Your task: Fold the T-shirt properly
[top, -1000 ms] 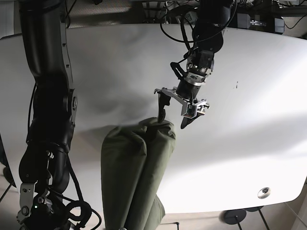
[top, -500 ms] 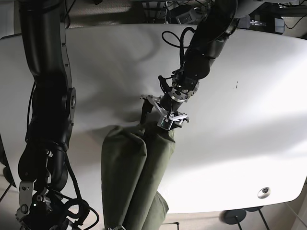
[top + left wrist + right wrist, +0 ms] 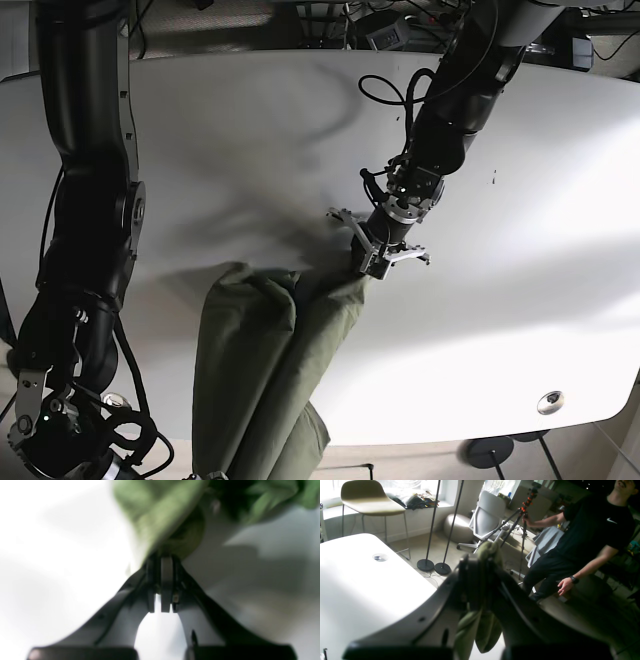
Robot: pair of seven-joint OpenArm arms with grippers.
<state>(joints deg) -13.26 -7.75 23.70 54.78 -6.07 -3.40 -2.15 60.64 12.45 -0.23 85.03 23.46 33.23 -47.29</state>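
The olive green T-shirt (image 3: 270, 370) lies in long folds from the table's middle down over the front edge. My left gripper (image 3: 374, 262) is shut on the shirt's far right corner, low on the table. In the left wrist view the gripper (image 3: 163, 562) is pinched together with blurred green shirt cloth (image 3: 162, 512) just past its tips. My right gripper (image 3: 480, 562) is shut on the shirt's other end (image 3: 480, 630), held beyond the table's front edge. The shirt's lower end runs out of the bottom of the base view.
The white table (image 3: 520, 300) has a round metal grommet (image 3: 549, 402) near its front right corner and a small dark mark (image 3: 493, 178). The right arm's dark column (image 3: 95, 200) stands at the left. Beyond the table a person (image 3: 590, 530) holds a tripod, beside stand bases (image 3: 426, 565).
My left gripper came down open onto the shirt's far edge and has just shut on it. The shirt's folds have shifted left.
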